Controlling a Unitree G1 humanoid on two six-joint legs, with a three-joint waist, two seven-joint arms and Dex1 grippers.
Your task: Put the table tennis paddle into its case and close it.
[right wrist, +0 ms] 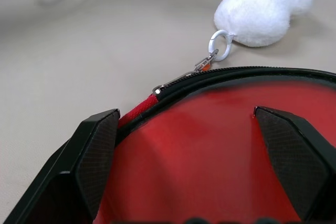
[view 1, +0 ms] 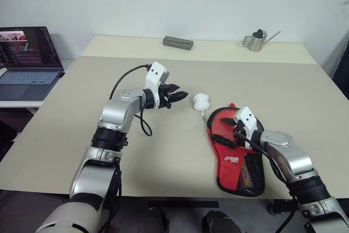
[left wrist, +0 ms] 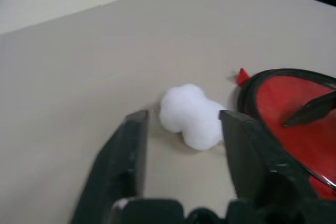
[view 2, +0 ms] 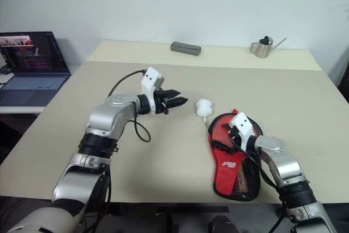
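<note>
The case (view 1: 235,162) lies flat on the table at the right, red with a black mesh pocket and black edging. Its zip slider (right wrist: 160,88) sits at the round end, and a ring links it to a white plush charm (view 1: 200,101). My right gripper (right wrist: 186,124) hovers open over that round end, with red surface between its fingers. I cannot tell the paddle apart from the case's red, so it counts as hidden. My left gripper (view 1: 178,95) is open and points at the charm (left wrist: 191,116) from just short of it, holding nothing.
An open laptop (view 1: 27,61) stands on a side table at the left. A grey block (view 1: 178,42) and a small metal watering can (view 1: 256,40) sit at the far edge of the table (view 1: 163,151). The case's bottom end lies near the front edge.
</note>
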